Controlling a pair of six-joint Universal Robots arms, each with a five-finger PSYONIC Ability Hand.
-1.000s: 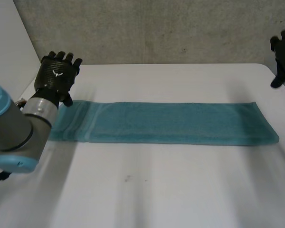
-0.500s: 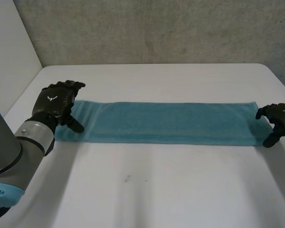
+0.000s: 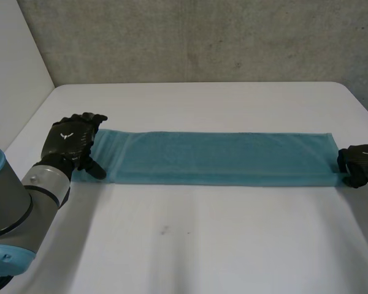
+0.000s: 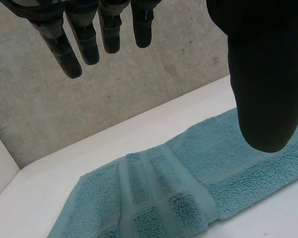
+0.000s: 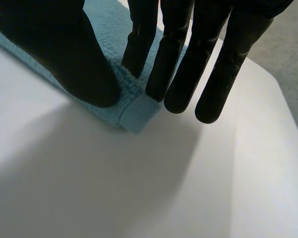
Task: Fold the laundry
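Brightness: bright and even — the white worktop (image 3: 245,104) reads pale all over.
Quality: soft, diffuse.
Towel (image 4: 188,173): evenly lit, ribbed bands faintly shaded.
Wall (image 3: 202,37): mid-grey, evenly lit.

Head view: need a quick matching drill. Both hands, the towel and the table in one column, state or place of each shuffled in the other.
1. left hand
2. right hand
3. towel
4. table

A. white, under everything
B. teal, spread flat in a long strip
C. fingers straight, open over one towel end
D. thumb and fingers pinching a towel corner

Pairs: 1-C, 2-D, 3-B, 4-A
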